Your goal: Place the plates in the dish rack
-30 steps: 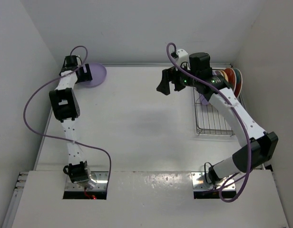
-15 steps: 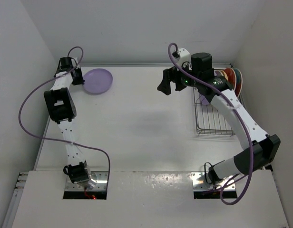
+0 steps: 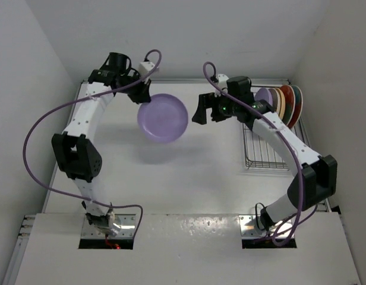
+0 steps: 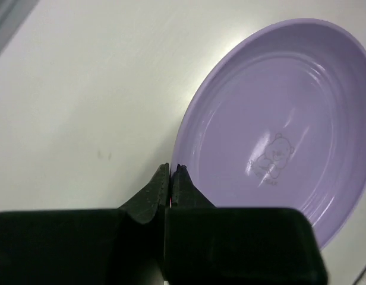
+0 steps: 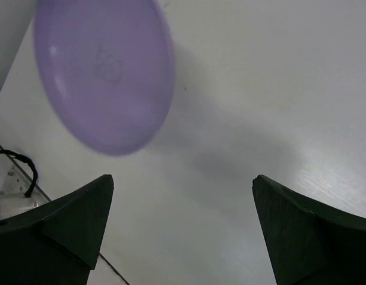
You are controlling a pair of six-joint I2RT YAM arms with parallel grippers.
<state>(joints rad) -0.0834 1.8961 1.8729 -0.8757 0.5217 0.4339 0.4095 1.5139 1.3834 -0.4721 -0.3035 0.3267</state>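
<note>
Lilac plate (image 3: 163, 117) held in the air to the left of the dish rack (image 3: 265, 155), pinched at its rim by the left gripper (image 4: 171, 177).

The left gripper's fingers are pressed together on the plate's edge. Its hollow face, with a small bear print (image 4: 271, 158), shows in the left wrist view. The plate hangs clear of the white table (image 3: 189, 184), with its shadow on the surface beneath. The right gripper (image 3: 201, 110) hovers between this plate and the rack, fingers spread wide, nothing between them, facing the plate. At the rack's far end five plates stand on edge side by side: a second lilac plate (image 3: 264, 97), a brownish plate, a yellow-orange plate (image 3: 277, 98), then two red plates (image 3: 288, 96), the outer one edged in teal.
</note>
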